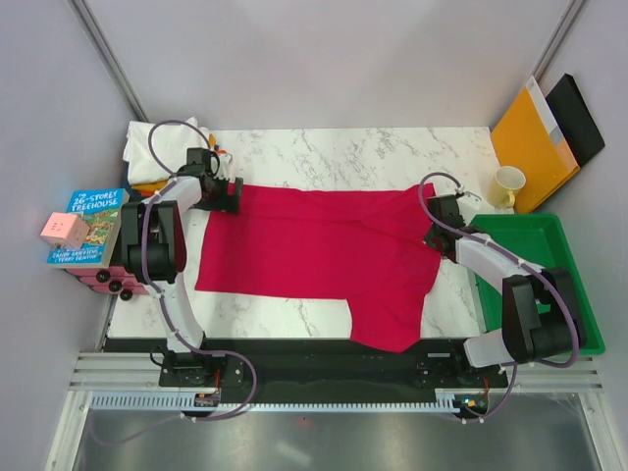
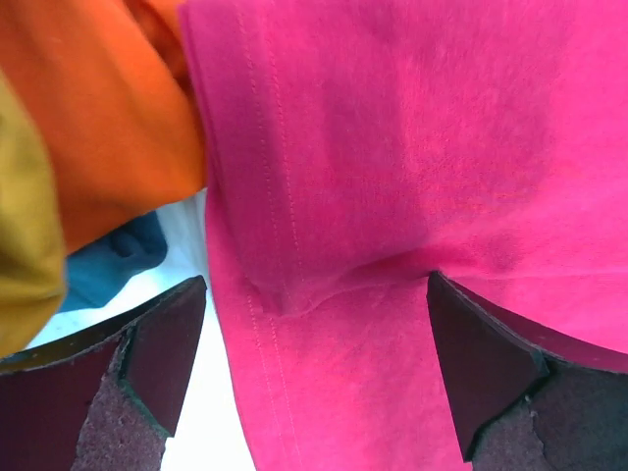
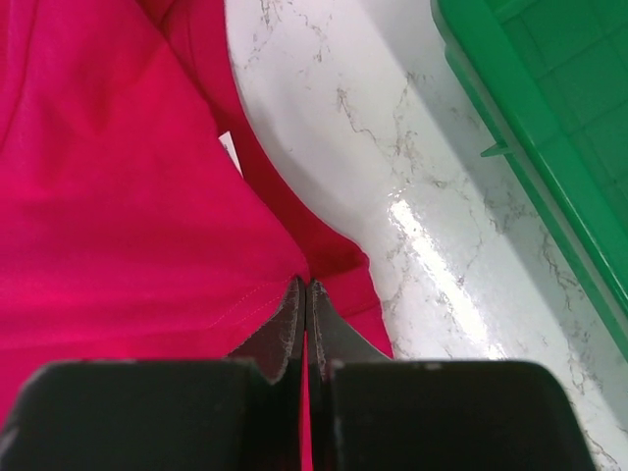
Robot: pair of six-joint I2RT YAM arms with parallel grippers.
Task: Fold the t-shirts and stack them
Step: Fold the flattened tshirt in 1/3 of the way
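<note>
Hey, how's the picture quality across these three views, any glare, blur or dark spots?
Top external: evenly lit and sharp, shadows soft. Right wrist: a bright glare patch on the marble table beside the red t-shirt; the right gripper, shut on the shirt's edge, looks dark. Left wrist: very close, the orange shirt is soft-focused, and the open left gripper is in shadow.
</note>
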